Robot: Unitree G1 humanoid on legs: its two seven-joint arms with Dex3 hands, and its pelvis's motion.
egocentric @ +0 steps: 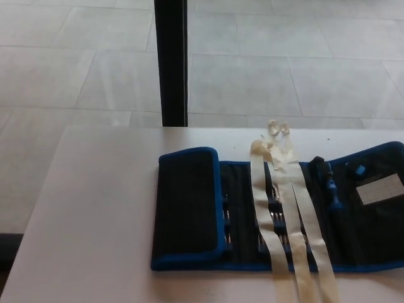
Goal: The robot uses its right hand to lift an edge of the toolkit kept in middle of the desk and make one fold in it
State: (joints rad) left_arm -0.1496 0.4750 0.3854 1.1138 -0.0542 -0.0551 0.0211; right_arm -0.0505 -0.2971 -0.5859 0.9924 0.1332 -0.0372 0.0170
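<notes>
Toolkit lies spread on the desk with its left flap folded over; no robot hand shows.

Head view: the dark toolkit with blue edging rests on the pale desk, running off the picture's right edge. Its left end flap lies folded over onto the tool pockets. Three cream straps cross the open part and trail toward the near edge. A white label sits on the right section. Beyond the desk stands a black post on a tiled floor. Neither hand is in view, so I cannot tell their state.

No part of the robot's body within the head view.
</notes>
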